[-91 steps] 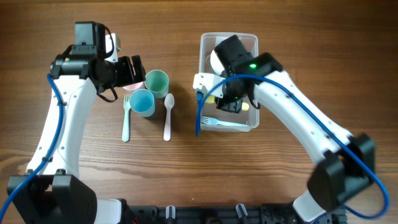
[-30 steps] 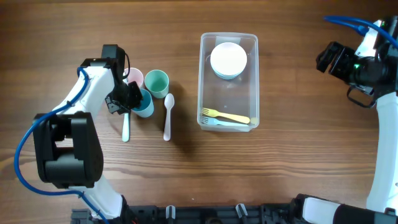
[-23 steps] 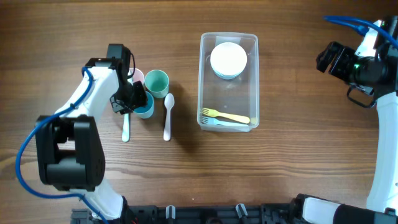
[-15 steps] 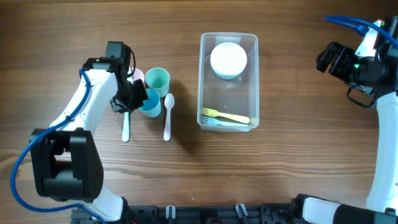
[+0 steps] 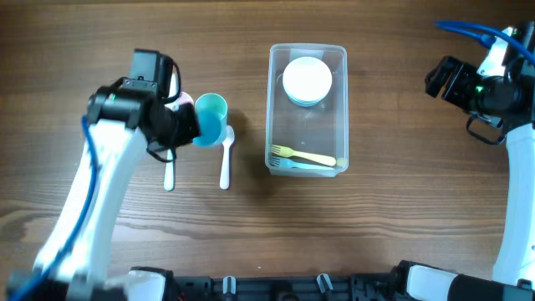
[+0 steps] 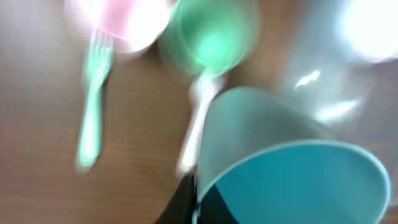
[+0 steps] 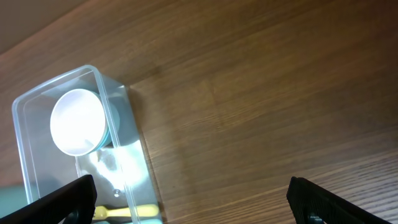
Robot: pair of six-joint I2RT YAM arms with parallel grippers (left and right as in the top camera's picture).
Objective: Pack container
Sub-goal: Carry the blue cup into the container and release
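Note:
My left gripper (image 5: 187,129) is shut on the rim of a blue cup (image 5: 210,119), lifted off the table and tilted. In the blurred left wrist view the blue cup (image 6: 292,162) fills the lower right, its wall pinched in the gripper (image 6: 199,200). Below it lie a green cup (image 6: 214,37), a pink cup (image 6: 124,18), a mint fork (image 6: 92,118) and a white spoon (image 6: 196,118). The clear container (image 5: 273,109) holds stacked bowls (image 5: 307,81), a yellow fork (image 5: 308,155) and a blue fork (image 5: 298,165). My right gripper (image 5: 436,79) hangs open and empty, far right of the container (image 7: 134,143).
On the table by the left arm I see the pink cup (image 5: 179,101), the mint fork (image 5: 169,176) and the white spoon (image 5: 225,160). The lifted blue cup covers the green cup in the overhead view. Bare wood lies between the container and the right arm.
The left gripper closed on the blue cup's rim and lifted it up and toward the right, over the green cup. The right arm has risen away from the container to the right and opened its gripper.

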